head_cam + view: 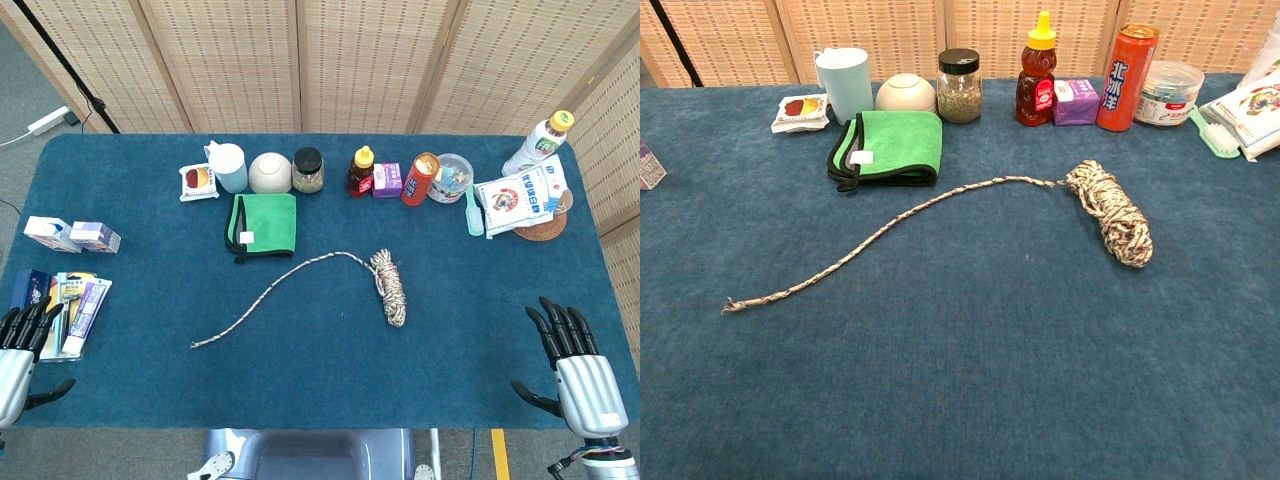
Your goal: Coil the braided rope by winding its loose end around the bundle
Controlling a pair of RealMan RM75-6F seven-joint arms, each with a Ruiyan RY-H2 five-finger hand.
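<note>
**benchbot42:** Down at the near corners of the table, both hands can be seen in the head view only. The left hand (22, 352) is held up above the table at the front-left edge, fingers (30, 322) stretched forward and spread, nothing gripped, tips just beside the toothpaste packs (78, 310). The right hand (578, 372) is parked the same way at the front-right edge, fingers apart, nothing held, thumb stuck out to the side.

**ropewrangler:** ok and where's the rope at?

**benchbot42:** The braided rope (940, 205) is laid out mid-table, well apart from both hands. Its wound bundle (1112, 212) is set right of centre, and the loose end (735, 304) is trailed off in a curve toward the front-left, frayed at the tip.

**ropewrangler:** stuff behind it?

**benchbot42:** A folded green cloth (888, 146) is placed near the rope's bend. Behind that, a row is lined up along the back: a pale blue pitcher (844, 82), a white bowl (906, 94) turned upside down, a black-lidded jar (960, 86), a honey bear bottle (1037, 72), a purple box (1076, 101), a red can (1127, 64), and a clear tub (1170, 93).
</note>
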